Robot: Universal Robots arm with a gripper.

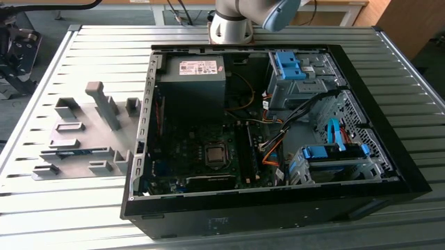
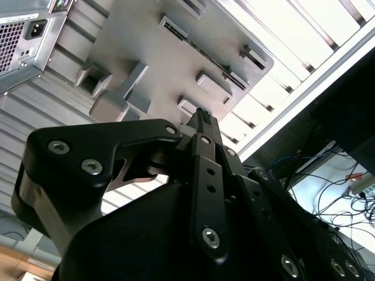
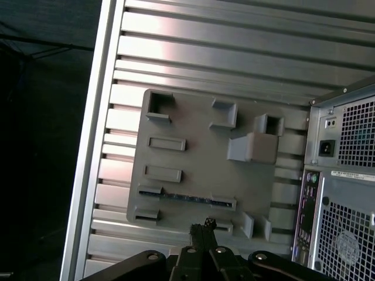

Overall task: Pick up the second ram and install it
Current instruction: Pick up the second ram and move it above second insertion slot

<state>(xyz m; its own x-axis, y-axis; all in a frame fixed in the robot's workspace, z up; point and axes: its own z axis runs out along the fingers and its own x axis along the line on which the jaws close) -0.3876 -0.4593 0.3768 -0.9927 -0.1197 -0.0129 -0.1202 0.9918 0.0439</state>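
The second ram [image 1: 76,152] is a thin green-blue strip standing on edge between two low holders on the grey fixture plate [image 1: 76,112], at the exterior view's left, beside the open computer case [image 1: 389,172]. In the first wrist view the ram [image 3: 187,196] appears edge-on as a dark line with small chips. My gripper [image 3: 203,225] hangs well above the plate, its tips over the plate's edge a little short of the ram. The fingers [image 2: 202,120] sit pressed together with nothing between them.
The arm's base [image 1: 230,26] stands behind the case. Inside the case are a power supply [image 1: 198,78], a motherboard with a CPU socket [image 1: 215,154], orange cables and blue drive brackets [image 1: 288,65]. A tall grey upright block rises from the fixture plate. The ribbed metal table [image 1: 83,208] surrounds everything.
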